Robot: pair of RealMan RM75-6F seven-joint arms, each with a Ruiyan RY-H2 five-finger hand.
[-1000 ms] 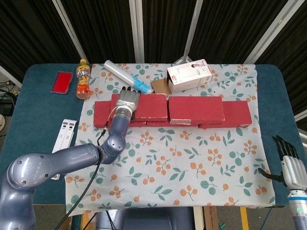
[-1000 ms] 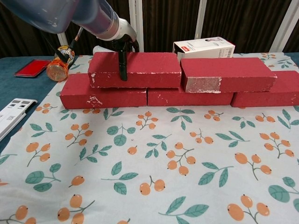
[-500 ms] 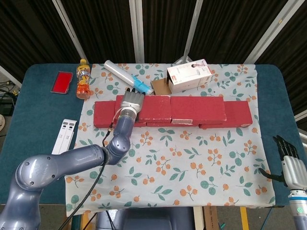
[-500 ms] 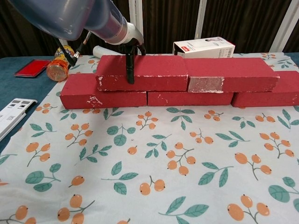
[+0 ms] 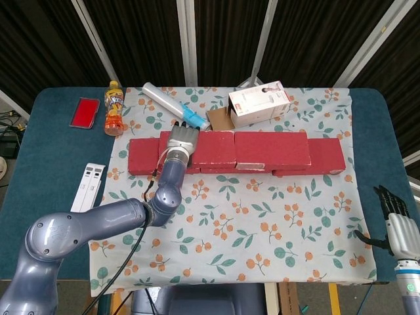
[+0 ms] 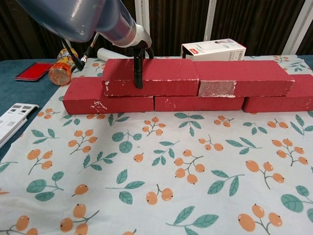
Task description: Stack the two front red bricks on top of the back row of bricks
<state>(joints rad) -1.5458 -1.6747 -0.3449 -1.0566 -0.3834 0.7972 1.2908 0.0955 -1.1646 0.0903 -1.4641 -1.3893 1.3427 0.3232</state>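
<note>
Floral cloth [image 5: 262, 223] covers the table, where the left hand [image 5: 182, 139] grips the left upper brick [image 6: 151, 77], thumb [image 6: 139, 68] down its front face, butted against the right upper brick [image 6: 242, 77] atop the back row [image 6: 198, 103]. The right hand [image 5: 397, 220] hangs open beside the table's edge.

Robot lab: black curtains [image 5: 131, 39], metal frame struts [image 5: 187, 33], cloth-covered table [image 5: 46, 151].

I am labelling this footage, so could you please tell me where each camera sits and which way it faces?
Head view: high above the near edge, looking down on the table; left arm, left hand and right hand show.
Chest view: low, facing the bricks' front; left hand shows.
Shared: upper left brick, white box.
</note>
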